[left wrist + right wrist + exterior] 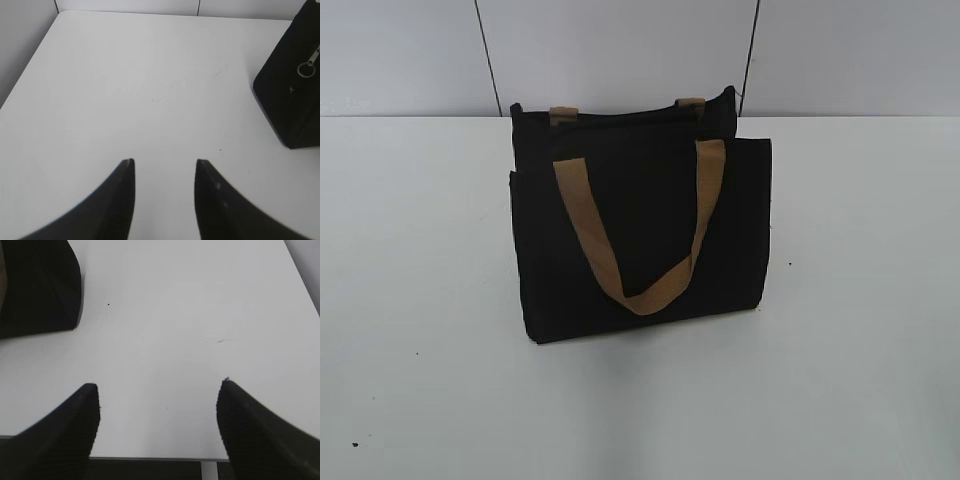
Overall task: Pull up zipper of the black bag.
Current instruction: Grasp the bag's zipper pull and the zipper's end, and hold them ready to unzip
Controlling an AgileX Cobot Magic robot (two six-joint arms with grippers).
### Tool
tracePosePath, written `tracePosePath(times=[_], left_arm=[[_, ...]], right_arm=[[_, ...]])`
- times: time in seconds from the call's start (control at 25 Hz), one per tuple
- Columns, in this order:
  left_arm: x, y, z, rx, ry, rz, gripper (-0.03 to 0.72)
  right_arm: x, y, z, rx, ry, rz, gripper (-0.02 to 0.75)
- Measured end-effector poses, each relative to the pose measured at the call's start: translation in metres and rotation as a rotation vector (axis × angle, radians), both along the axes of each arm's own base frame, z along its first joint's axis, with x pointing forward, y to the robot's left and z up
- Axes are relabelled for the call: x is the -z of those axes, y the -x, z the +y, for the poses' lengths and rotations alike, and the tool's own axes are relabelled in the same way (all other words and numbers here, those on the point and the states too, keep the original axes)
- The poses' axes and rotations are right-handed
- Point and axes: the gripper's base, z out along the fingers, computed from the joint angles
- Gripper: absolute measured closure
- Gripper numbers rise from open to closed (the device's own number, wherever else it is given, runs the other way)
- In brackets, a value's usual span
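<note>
White table under grey panelled wall. Black bag upright near table centre: boxy fabric body, tan front handle drooping in V over front face, rear handle stubs at top edge. Zipper: silver pull ring hanging on bag's end face, left wrist view. Left gripper low over bare table, jaws moderately apart, empty; bag ahead, to its right, well apart. Right gripper jaws wide, empty; bag corner ahead-left, apart.

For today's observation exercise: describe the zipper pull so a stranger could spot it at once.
Find the black bag standing on the white table. On its end panel hangs the zipper pull, a small silver ring. It is the only shiny metal there, unlike the tan straps.
</note>
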Motion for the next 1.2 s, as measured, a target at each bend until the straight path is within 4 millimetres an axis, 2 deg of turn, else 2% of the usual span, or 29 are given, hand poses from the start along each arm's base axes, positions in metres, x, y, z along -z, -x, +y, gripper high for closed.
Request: tracePosePath(times=[0.4, 0.56, 0.72, 0.92, 1.04, 1.2], left_arm=[[-0.002, 0.000, 0.000, 0.001, 0.001, -0.012, 0.386], [-0.031, -0.011, -0.001, 0.004, 0.011, -0.105, 0.406], [-0.056, -0.042, -0.002, 0.003, 0.017, -0.186, 0.410], [-0.067, -0.087, -0.004, -0.001, 0.029, -0.317, 0.415], [-0.060, -0.111, -0.004, -0.005, 0.032, -0.405, 0.423], [-0.027, -0.141, -0.005, -0.014, 0.044, -0.420, 0.426]], right_arm=[[0.000, 0.000, 0.000, 0.000, 0.000, 0.000, 0.179], [0.000, 0.000, 0.000, 0.000, 0.000, 0.000, 0.179], [0.000, 0.000, 0.000, 0.000, 0.000, 0.000, 0.179], [0.000, 0.000, 0.000, 0.000, 0.000, 0.000, 0.179], [0.000, 0.000, 0.000, 0.000, 0.000, 0.000, 0.179], [0.000, 0.000, 0.000, 0.000, 0.000, 0.000, 0.179]])
